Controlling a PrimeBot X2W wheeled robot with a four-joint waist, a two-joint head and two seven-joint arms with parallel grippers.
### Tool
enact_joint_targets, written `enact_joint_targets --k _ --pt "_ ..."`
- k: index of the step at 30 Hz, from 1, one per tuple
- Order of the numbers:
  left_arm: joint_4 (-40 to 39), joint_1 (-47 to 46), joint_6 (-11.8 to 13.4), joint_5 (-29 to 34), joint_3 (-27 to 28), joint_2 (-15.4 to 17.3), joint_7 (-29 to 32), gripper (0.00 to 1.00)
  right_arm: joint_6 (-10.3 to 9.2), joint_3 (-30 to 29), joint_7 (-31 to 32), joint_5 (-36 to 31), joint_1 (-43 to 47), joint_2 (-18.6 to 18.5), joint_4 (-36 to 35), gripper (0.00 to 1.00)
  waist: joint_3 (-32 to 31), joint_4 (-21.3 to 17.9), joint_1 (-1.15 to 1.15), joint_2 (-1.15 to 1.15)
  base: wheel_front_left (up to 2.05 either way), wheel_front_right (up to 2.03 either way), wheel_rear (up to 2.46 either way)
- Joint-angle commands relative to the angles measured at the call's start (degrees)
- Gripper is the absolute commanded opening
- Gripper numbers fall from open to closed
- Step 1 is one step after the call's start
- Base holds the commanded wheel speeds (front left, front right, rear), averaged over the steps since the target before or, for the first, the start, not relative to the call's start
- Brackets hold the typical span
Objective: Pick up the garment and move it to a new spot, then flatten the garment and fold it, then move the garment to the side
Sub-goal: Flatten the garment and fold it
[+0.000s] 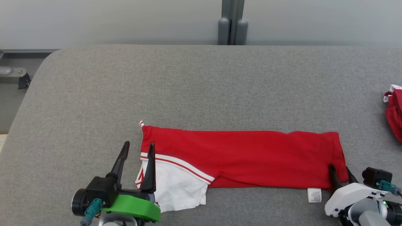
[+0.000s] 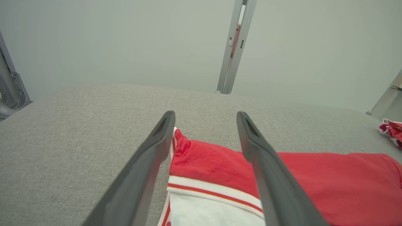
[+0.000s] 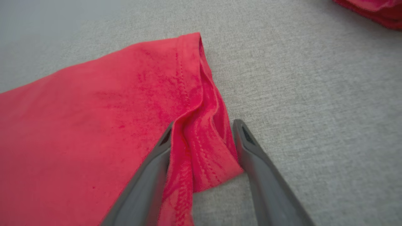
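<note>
Red folded garment (image 1: pixel 245 157) with white striped panel, flat on grey fabric worktop (image 1: pixel 201 88), near front edge. Left pincer (image 1: pixel 139 143) spread wide above the table near its white end. Right pincer (image 1: pixel 339 167) parted around hem corner.

The tabletop (image 1: pixel 201 88) is big and covered in rough grey cloth, with a round corner at the far left. Behind it stands a plain, pale grey wall (image 1: pixel 110 18). A grey metal post (image 1: pixel 232 12) runs up the middle of the wall, with two round grey pegs (image 1: pixel 223 31) at its foot. A metal bracket (image 1: pixel 12 71) sits by the left edge. The light is soft and even.
</note>
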Motion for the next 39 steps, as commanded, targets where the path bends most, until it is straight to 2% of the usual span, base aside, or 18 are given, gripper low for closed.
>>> enact_joint_targets --k 1,5,11,14,18,25,31,39 --pt "0.1 0.2 -0.2 0.6 0.1 0.1 -0.2 1.00 -0.01 -0.1 0.2 0.5 0.1 -0.2 0.2 0.00 -0.4 -0.4 0.00 0.00 0.00 0.00 0.00" --pt "0.2 0.6 -0.2 0.4 -0.1 0.1 -0.2 1.00 -0.08 -2.9 0.1 0.4 0.3 -2.3 0.2 0.00 -1.3 -0.7 0.00 0.00 0.00 0.00 0.00" --pt "0.2 0.7 -0.2 -0.4 0.0 0.1 -0.2 1.00 -0.06 -10.7 0.1 -2.7 -0.4 -5.3 0.8 0.00 -2.2 -0.8 0.00 0.00 0.00 0.00 0.00" --pt "0.3 1.3 0.0 -0.8 0.6 0.1 -0.2 1.00 -0.05 -13.1 0.1 -4.0 -0.4 -4.9 -1.4 0.00 -3.2 -0.8 0.00 0.00 0.00 0.00 0.00" --pt "0.5 2.2 -0.3 -1.4 1.3 0.1 -0.2 1.00 -0.04 -12.1 0.1 -3.5 0.4 -3.5 -6.1 0.00 -4.8 -0.8 0.00 0.00 0.00 0.00 0.00" --pt "0.0 2.9 -0.1 -2.6 1.6 0.1 -0.2 1.00 -0.02 -4.6 0.2 0.0 0.2 0.5 -16.4 0.00 -6.3 -0.1 0.00 0.00 0.00 0.00 0.00" --pt "0.3 3.2 -0.6 -2.3 1.2 0.1 -0.2 1.00 -0.01 5.8 3.1 2.6 0.7 4.5 -24.4 0.00 -6.5 1.5 0.00 0.00 0.00 0.00 0.00" --pt "1.1 3.6 -0.6 -2.5 1.5 0.1 -0.2 1.00 -0.01 16.3 3.5 6.4 1.9 7.6 -24.9 0.00 -6.3 5.2 0.00 0.00 0.00 0.00 0.00"
